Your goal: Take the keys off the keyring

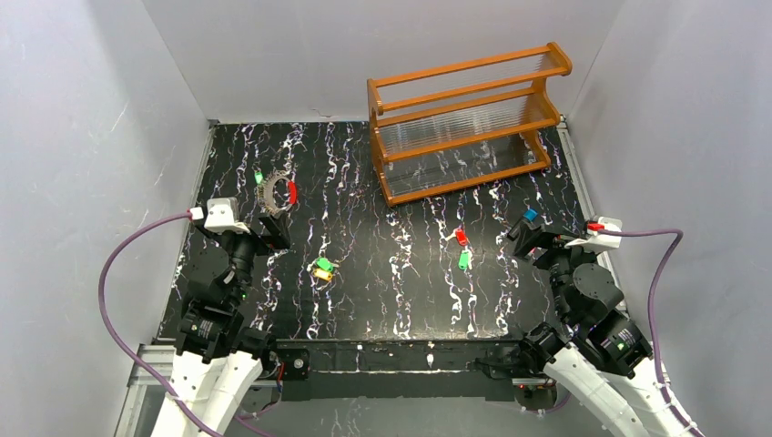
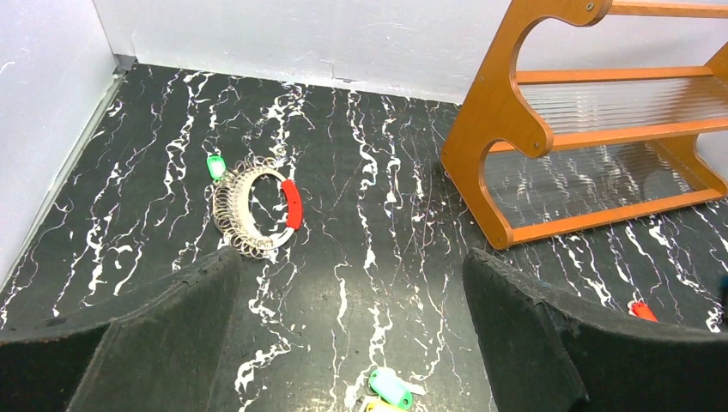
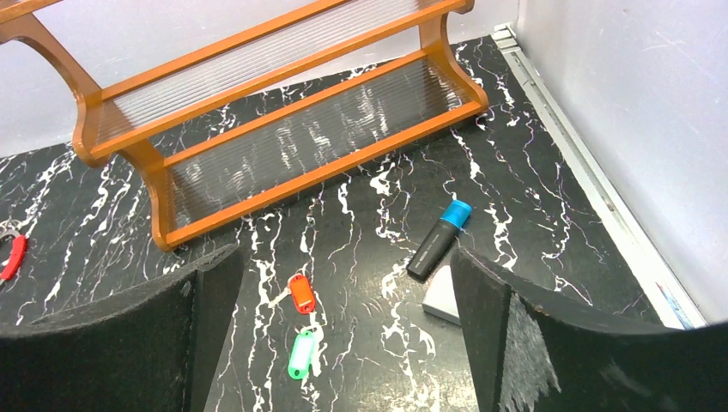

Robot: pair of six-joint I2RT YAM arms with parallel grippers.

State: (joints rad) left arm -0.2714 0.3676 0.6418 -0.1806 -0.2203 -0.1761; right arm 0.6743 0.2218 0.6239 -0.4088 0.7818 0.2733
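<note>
Your left gripper [image 2: 350, 257] hangs with jaws wide apart and empty, just short of the keyring [image 2: 256, 210]. The ring lies flat, well to the left of the wooden rack [image 1: 469, 123], with its red segment turned toward the rack. One green key [image 2: 215, 165] touches the rim on the side away from the rack and looks yet to come off. The ring sits ahead and slightly left of those jaws. Your right gripper [image 3: 343, 253], equally wide and empty, hovers before the rack's right end, well apart from the ring — the left arm is plainly nearer.
</note>
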